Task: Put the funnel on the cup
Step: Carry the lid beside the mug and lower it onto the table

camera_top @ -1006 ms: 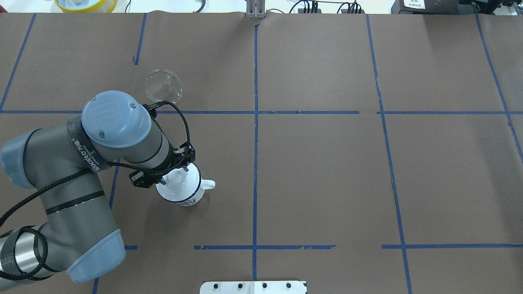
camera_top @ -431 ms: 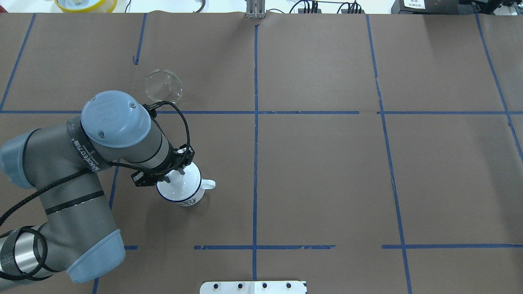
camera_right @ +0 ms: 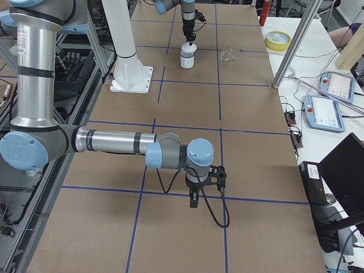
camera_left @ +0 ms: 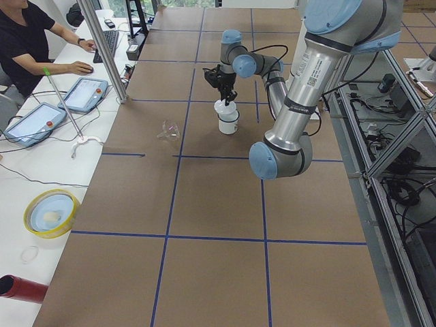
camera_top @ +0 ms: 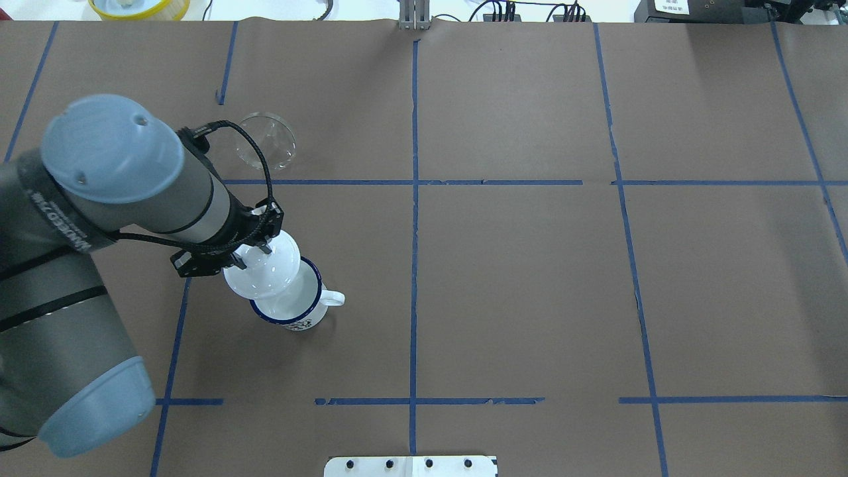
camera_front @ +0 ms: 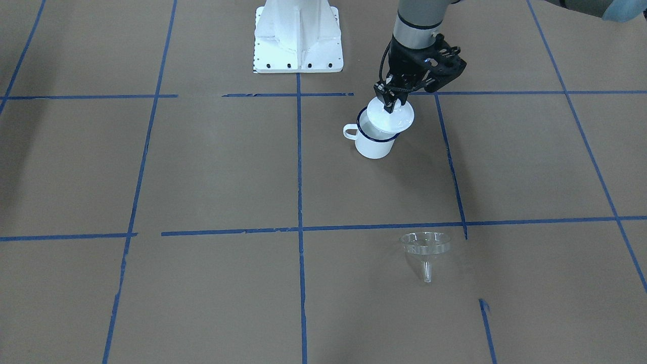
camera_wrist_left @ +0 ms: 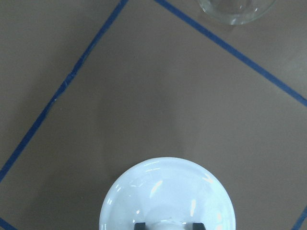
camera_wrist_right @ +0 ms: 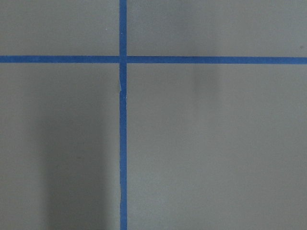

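Note:
The white enamel cup (camera_top: 299,306) with a dark blue rim stands upright on the brown paper, handle to the right; it also shows in the front view (camera_front: 373,145). My left gripper (camera_top: 256,254) is shut on the knob of a round white lid (camera_top: 264,271) and holds it above the cup's far-left rim, clear of it (camera_front: 390,114). In the left wrist view the lid (camera_wrist_left: 168,194) fills the bottom edge. The clear funnel (camera_top: 266,140) lies on its side on the table beyond the cup (camera_front: 425,245), untouched. My right gripper (camera_right: 193,200) hangs over bare table; it is open.
Blue tape lines (camera_top: 415,199) cross the brown paper. The white robot base plate (camera_front: 298,35) sits at the robot's side of the table. A yellow dish (camera_top: 139,6) lies beyond the far edge. An operator (camera_left: 27,41) sits at the side bench.
My left gripper, earlier open around the lid's knob while it sat on the cup, has lifted the lid off and moved it up and to the far left. The cup's mouth now shows.

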Robot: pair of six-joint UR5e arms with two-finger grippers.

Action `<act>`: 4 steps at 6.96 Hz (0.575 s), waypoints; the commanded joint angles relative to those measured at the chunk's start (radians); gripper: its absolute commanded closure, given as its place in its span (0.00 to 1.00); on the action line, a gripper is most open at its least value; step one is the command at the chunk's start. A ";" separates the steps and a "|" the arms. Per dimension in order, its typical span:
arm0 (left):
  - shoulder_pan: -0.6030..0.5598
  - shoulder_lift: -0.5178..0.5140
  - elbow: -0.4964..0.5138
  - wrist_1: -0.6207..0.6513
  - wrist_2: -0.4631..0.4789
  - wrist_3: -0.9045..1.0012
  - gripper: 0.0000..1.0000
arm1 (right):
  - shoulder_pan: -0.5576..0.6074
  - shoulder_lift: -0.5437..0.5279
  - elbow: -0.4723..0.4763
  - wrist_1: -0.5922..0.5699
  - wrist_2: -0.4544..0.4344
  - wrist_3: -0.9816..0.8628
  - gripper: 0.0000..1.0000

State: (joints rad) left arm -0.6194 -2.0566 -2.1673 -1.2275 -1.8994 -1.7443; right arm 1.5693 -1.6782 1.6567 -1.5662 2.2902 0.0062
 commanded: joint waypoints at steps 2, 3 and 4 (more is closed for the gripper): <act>-0.062 0.057 -0.072 0.040 -0.003 0.058 1.00 | 0.000 0.000 -0.002 0.000 0.000 0.000 0.00; -0.062 0.120 -0.075 0.011 -0.006 0.060 1.00 | 0.000 0.000 -0.002 0.000 0.000 0.000 0.00; -0.063 0.177 -0.089 -0.056 -0.009 0.068 1.00 | 0.000 0.000 -0.002 0.000 0.000 0.000 0.00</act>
State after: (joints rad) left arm -0.6795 -1.9484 -2.2424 -1.2244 -1.9044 -1.6887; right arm 1.5693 -1.6782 1.6553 -1.5662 2.2902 0.0061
